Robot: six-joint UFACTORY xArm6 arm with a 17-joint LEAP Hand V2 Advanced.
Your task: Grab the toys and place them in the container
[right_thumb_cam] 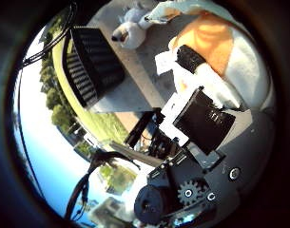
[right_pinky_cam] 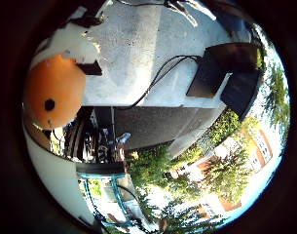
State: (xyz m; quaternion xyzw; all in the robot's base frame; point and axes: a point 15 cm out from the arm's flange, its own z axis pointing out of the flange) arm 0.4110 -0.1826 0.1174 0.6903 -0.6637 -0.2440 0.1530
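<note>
The white and black robot hand (right_thumb_cam: pixel 201 118) curls its fingers (right_thumb_cam: pixel 194 59) around a round orange-and-white plush toy (right_pinky_cam: pixel 53 92). It looks soft and light, best gripped around its body. A black slatted plastic container (right_thumb_cam: pixel 90 61) sits on the grey desk (right_pinky_cam: pixel 138 53).

Trees (right_pinky_cam: pixel 153 168), brick building (right_pinky_cam: pixel 260 146) beyond table (right_pinky_cam: pixel 138 48).
</note>
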